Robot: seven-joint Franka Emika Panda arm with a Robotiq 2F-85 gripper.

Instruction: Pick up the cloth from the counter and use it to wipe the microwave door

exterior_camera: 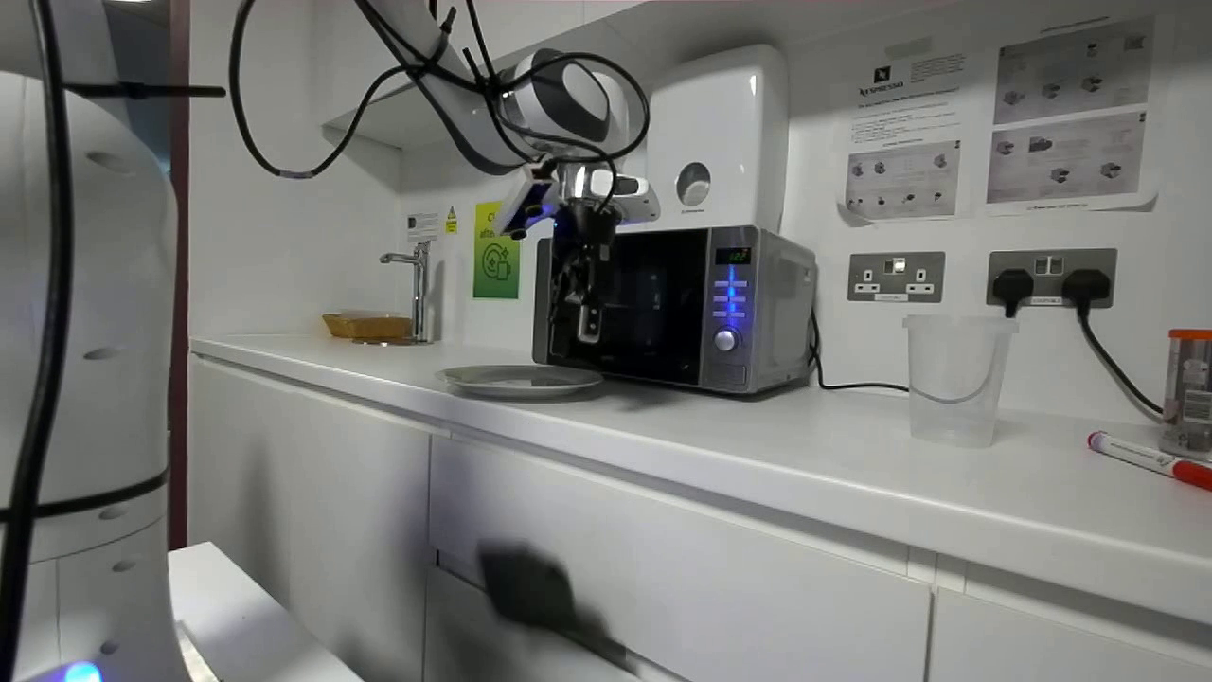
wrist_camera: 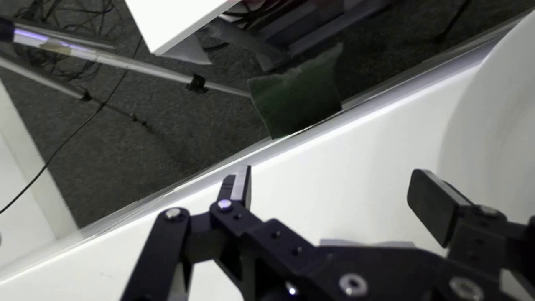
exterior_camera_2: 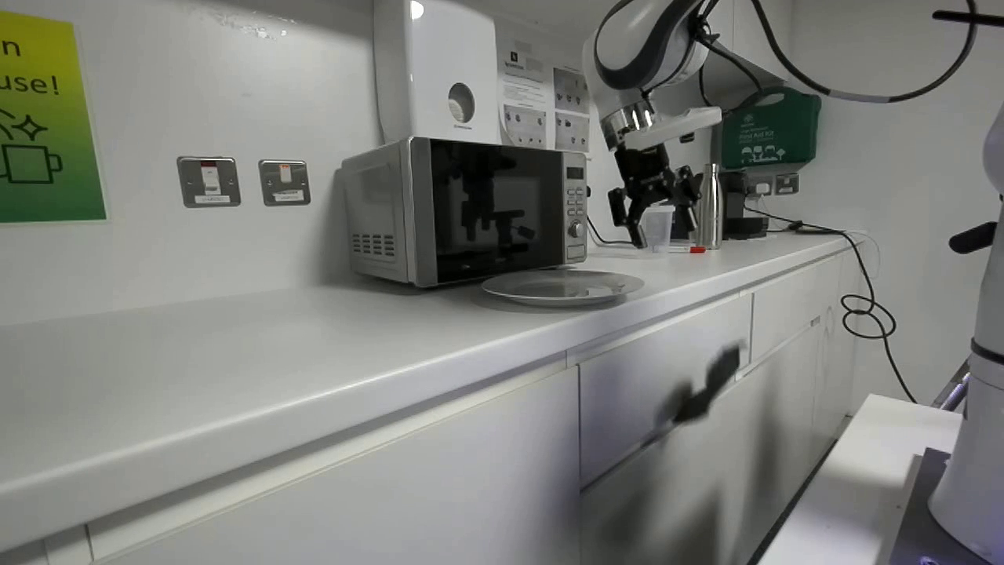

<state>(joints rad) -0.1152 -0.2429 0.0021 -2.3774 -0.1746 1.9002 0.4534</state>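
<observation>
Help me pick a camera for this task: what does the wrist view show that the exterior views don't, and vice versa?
Only the wrist view shows a wide stretch of dark carpet, with tangled cables over it.

Only the exterior views show the microwave door, the white wall box and the green sign.

They share the counter, the pale plate, the open gripper and, it seems, the dark cloth, past the counter's front edge, though only a dark shape in both exterior views.
</observation>
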